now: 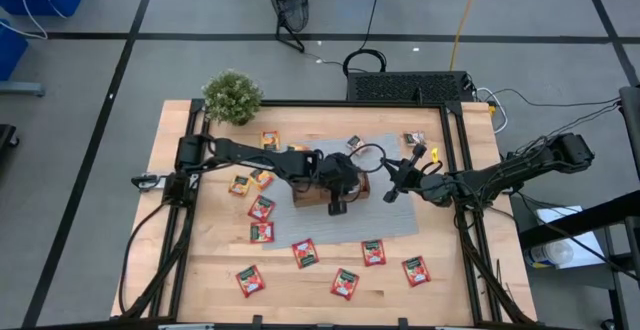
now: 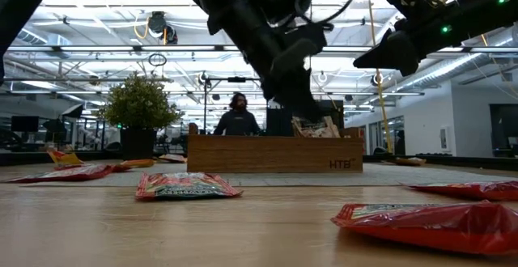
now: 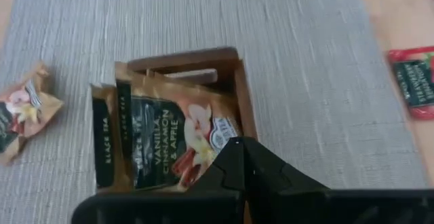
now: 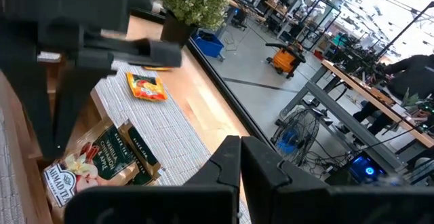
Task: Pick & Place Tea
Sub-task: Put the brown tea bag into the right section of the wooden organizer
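Left hand positioned over wooden tray on grey mat; fingers appear together, gripping nothing. Left wrist view: two grey-brown tea sachets upright in tray's end compartment. High view: red sachets scattered flat across table, orange-yellow ones near left arm. Right hand raised beside tray, fingers seemingly closed, empty. Potted plant at far corner.

red sachets: 7 | tray: 1 | plant: 1
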Action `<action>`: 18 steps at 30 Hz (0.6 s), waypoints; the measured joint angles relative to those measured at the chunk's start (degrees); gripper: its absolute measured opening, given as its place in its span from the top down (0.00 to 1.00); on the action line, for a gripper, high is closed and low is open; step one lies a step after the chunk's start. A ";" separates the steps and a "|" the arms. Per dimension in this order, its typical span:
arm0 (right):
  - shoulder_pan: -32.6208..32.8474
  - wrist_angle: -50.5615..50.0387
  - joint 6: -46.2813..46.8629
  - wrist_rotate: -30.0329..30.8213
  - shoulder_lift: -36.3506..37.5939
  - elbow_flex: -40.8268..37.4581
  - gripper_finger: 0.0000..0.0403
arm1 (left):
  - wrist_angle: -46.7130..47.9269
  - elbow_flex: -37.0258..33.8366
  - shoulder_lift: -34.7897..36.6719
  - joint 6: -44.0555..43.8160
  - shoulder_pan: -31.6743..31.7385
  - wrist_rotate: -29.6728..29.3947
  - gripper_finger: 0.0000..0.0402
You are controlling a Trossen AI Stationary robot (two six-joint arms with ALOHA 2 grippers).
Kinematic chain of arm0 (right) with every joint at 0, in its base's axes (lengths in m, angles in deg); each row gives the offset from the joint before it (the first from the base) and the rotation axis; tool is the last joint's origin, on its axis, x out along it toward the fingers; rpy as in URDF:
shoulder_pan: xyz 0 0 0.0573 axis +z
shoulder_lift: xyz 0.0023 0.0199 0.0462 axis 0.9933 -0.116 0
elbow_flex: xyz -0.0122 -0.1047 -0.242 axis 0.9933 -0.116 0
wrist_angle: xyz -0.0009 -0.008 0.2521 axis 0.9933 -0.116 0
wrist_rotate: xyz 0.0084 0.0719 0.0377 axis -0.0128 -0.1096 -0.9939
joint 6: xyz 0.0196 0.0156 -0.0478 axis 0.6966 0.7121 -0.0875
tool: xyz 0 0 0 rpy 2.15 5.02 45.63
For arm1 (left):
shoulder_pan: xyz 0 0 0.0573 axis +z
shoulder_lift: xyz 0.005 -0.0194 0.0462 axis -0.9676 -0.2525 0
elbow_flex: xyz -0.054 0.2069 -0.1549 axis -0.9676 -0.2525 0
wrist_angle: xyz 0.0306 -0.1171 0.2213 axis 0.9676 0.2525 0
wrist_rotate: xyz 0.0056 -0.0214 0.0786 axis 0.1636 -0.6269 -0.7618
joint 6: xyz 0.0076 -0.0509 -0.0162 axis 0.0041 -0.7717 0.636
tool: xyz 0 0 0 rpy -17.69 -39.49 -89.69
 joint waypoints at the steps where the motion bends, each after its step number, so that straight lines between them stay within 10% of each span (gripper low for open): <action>1: -0.01 0.00 0.01 -0.01 0.00 0.00 1.00 | -0.88 0.01 -0.48 0.00 -0.04 0.00 1.00; 18: -0.01 -0.02 0.06 -0.03 -0.02 0.02 1.00 | -3.03 0.11 -5.29 -1.36 0.80 0.22 1.00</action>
